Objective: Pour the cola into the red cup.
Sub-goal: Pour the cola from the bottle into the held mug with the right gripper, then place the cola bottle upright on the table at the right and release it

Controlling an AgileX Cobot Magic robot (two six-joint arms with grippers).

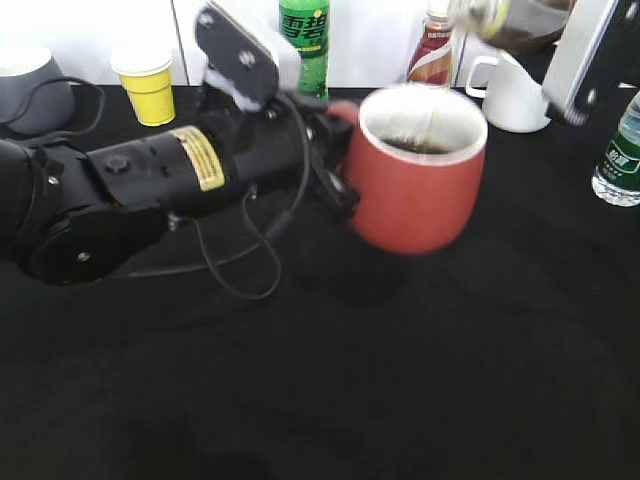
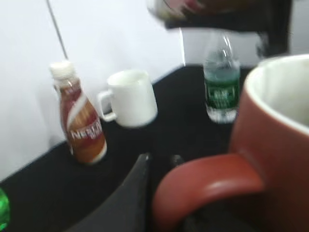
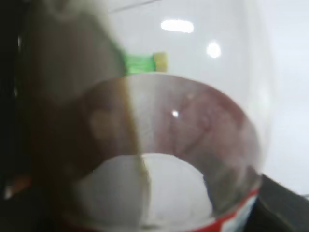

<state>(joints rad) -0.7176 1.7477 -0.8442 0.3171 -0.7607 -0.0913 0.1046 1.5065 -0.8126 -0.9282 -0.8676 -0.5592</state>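
Observation:
The red cup (image 1: 415, 185) is held off the black table by its handle (image 2: 207, 179), with my left gripper (image 1: 335, 165) shut on that handle. It has a white inside and dark cola at the bottom. The cola bottle (image 1: 515, 20) is tipped over the cup at the top right, held by my right gripper (image 1: 572, 60). A thin brown stream (image 1: 432, 125) falls from its mouth into the cup. In the right wrist view the clear bottle (image 3: 193, 121) with dark liquid fills the frame. The left gripper's fingertips (image 2: 161, 162) sit beside the handle.
Along the back stand a grey mug (image 1: 25, 80), a yellow paper cup (image 1: 148, 85), a green Sprite bottle (image 1: 304, 40), a Nescafe bottle (image 1: 432, 50) and a white mug (image 1: 510, 95). A water bottle (image 1: 620, 150) stands at the right edge.

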